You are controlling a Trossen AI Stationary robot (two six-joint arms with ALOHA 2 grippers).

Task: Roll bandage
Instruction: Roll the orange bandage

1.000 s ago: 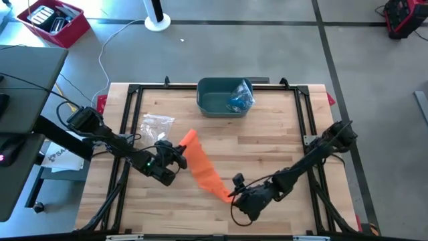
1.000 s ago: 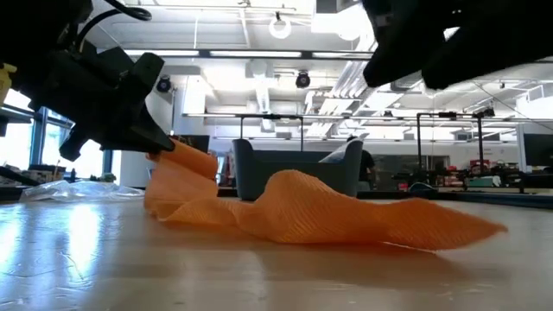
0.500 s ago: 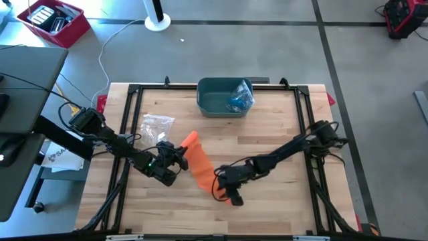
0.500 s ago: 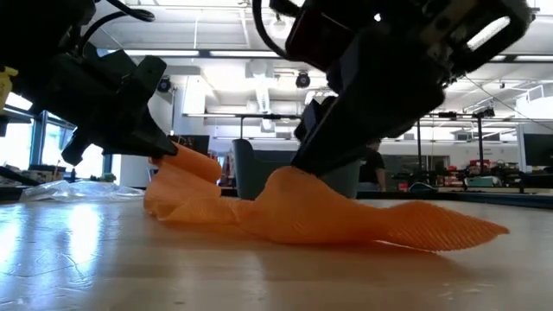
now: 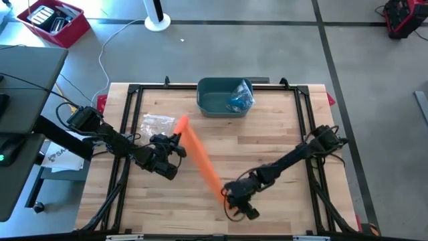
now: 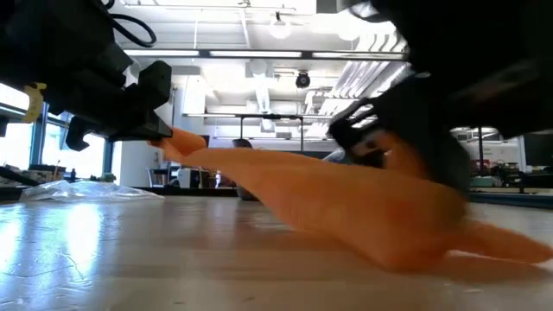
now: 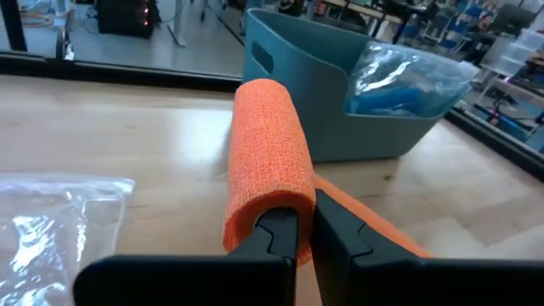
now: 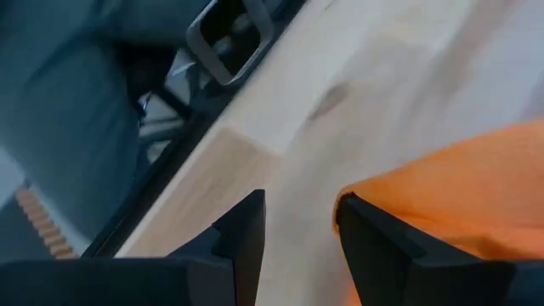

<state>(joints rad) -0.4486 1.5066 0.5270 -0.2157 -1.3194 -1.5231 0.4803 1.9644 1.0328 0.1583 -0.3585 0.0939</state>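
An orange bandage [image 5: 200, 157] runs in a straight strip across the wooden table from its rolled far end [image 7: 268, 161] to its near end [image 5: 226, 193]. My left gripper [image 5: 174, 142] is shut on the rolled end, a little above the table, as the low view [image 6: 160, 134] shows. My right gripper [image 5: 232, 199] stands at the strip's near end with its fingers apart [image 8: 297, 229]; the orange cloth [image 8: 450, 195] shows beside one finger. My left gripper pinches the bandage's rolled end [image 7: 280, 204] between its two shut fingers; the cloth curls over the fingertips like a sleeve. The fingers come about level, from the table's left. The roll is lifted clear, and the strip slopes down from it, drawn straight. My right gripper has one finger [image 8: 374, 238] at the edge of the bandage's near end [image 8: 408, 212], coming from above. That end lies on the table. The finger itself hides whether it presses the cloth.
A teal bin [image 5: 210, 104] holding a blue plastic packet [image 5: 239, 97] stands at the table's far middle, just beyond the roll [image 7: 297, 76]. A clear plastic bag [image 5: 157, 122] lies to the left of the bandage. Black frame rails run along the table's edges.
My left gripper has gone up and toward the far edge with the rolled end. My right gripper has gone toward the left edge, then back toward the near edge at the strip's near end. The bandage, slack and rumpled before, is now drawn out straight.
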